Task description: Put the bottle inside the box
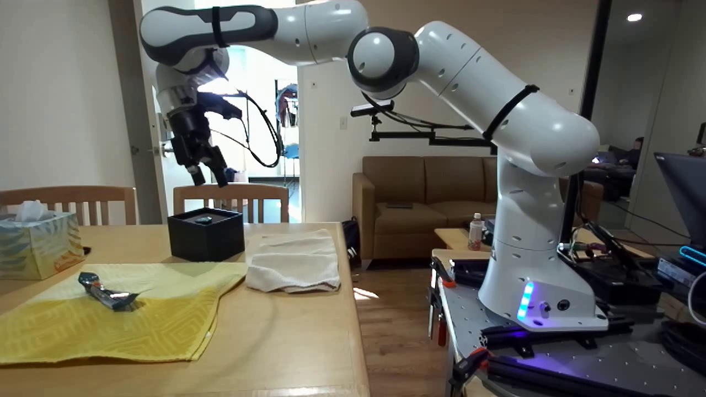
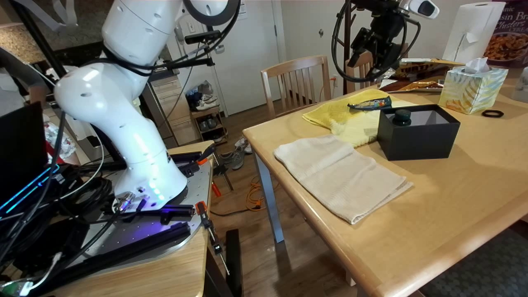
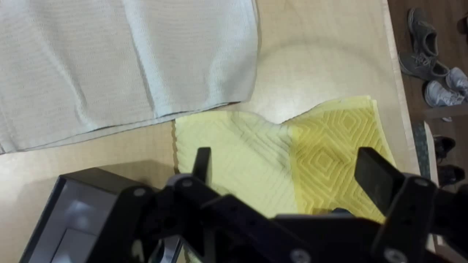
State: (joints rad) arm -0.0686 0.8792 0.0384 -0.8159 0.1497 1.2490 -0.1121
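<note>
Hanging over the table (image 2: 453,206), your gripper (image 1: 209,179) has its fingers (image 3: 374,179) spread wide, and yep, the dark bottle (image 2: 401,117) is inside the black box (image 2: 420,142), near one end.

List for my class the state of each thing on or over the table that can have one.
Gripper: open, holding nothing.
Black box: open.
Bottle: inside the black box, top visible.
Beige cloth: folded.
Yellow towel: spread, slightly rumpled.
Snack packet: lying on the yellow towel.
Tissue box: open, tissue sticking out.
</note>
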